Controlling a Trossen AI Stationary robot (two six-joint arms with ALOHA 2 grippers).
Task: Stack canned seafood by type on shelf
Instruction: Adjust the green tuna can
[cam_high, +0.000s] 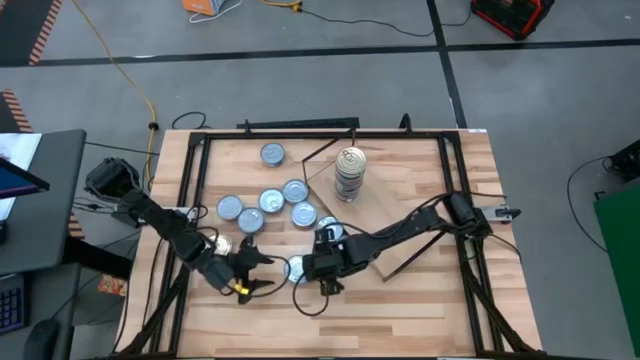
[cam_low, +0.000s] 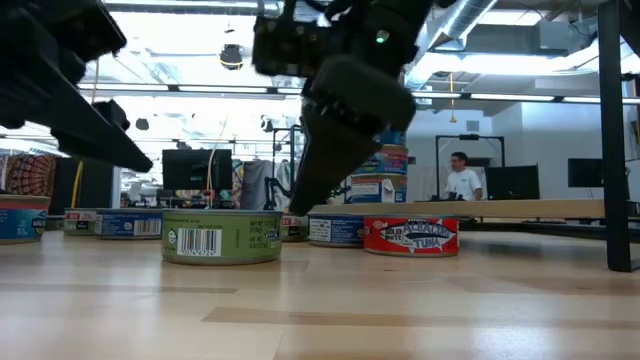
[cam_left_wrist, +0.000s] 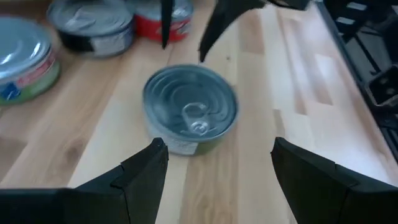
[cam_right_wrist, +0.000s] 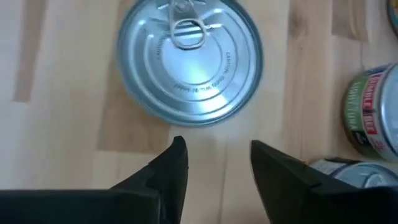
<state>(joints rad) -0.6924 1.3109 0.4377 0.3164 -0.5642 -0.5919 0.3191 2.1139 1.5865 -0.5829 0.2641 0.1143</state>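
Observation:
A green-labelled tin (cam_high: 295, 268) of canned seafood stands alone on the tabletop, its silver pull-tab lid (cam_left_wrist: 191, 109) up. My left gripper (cam_high: 262, 272) is open just left of it, and the tin lies ahead of its fingers (cam_left_wrist: 217, 147). My right gripper (cam_high: 312, 272) is open just right of the tin and slants down, with nothing between its fingers (cam_right_wrist: 214, 149). Several more tins (cam_high: 271, 198) stand loose farther back. The shelf (cam_high: 390, 215) lies at an angle at mid-table and bears a stack of tins (cam_high: 349, 170).
A red tuna tin (cam_low: 410, 236) and a blue-labelled one (cam_low: 335, 230) stand close behind the green tin (cam_low: 220, 238). Dark frame rails (cam_high: 190, 200) run along the table's sides. Bare planks lie toward the near edge (cam_high: 330, 330). A person (cam_low: 462, 175) stands in the room beyond.

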